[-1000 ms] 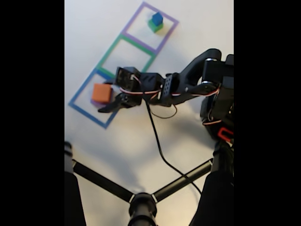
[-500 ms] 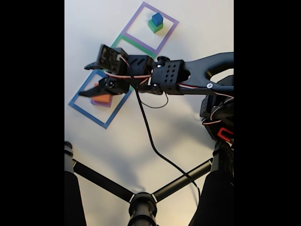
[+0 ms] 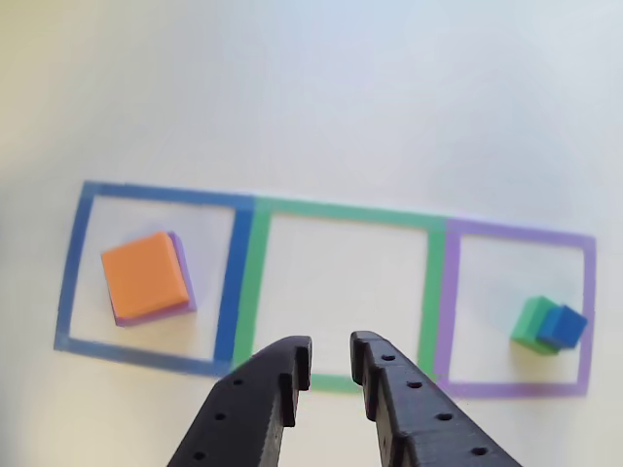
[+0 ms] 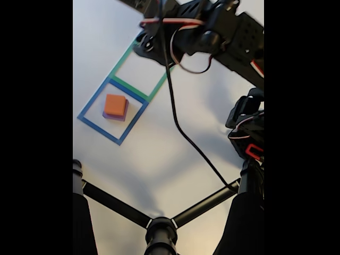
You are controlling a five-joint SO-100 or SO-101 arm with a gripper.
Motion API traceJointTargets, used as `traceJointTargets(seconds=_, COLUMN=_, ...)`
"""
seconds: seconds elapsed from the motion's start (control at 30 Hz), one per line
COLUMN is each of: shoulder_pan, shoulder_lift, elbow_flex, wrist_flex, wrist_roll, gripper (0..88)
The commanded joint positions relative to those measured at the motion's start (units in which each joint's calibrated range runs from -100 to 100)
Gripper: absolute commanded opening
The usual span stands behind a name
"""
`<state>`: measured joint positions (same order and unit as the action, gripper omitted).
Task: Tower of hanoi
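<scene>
Gripper (image 3: 331,375) hanging above the near edge of green square (image 3: 341,292), jaws narrowly parted, nothing between them. Orange block (image 3: 144,275) stacked on purple block (image 3: 181,272) inside blue square (image 3: 73,263) (purple showing only as a thin rim). Blue block (image 3: 565,326) atop green block (image 3: 533,323) in purple square (image 3: 516,306), toward its right side. White table (image 4: 159,154); arm (image 4: 212,29) across the top of the fixed view.
</scene>
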<state>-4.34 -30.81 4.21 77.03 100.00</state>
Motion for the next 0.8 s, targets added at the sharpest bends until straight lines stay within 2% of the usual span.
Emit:
traceJointTargets(seconds=0.0, shoulder_pan=4.8, shoulder_lift=-2.8, elbow_flex=-12.9, wrist_flex=12.0, wrist_roll=0.0, gripper=0.3)
traceJointTargets(seconds=0.17, shoulder_pan=12.3, shoulder_lift=-3.5, elbow_flex=-25.0, wrist_flex=22.7, wrist_roll=0.0, gripper=0.3)
traceJointTargets(seconds=0.43, shoulder_pan=29.2, shoulder_lift=-7.2, elbow_flex=-24.2, wrist_flex=22.8, wrist_roll=0.0, gripper=0.3)
traceJointTargets(seconds=0.77, shoulder_pan=42.4, shoulder_lift=-10.4, elbow_flex=-19.1, wrist_flex=22.8, wrist_roll=0.0, gripper=1.1)
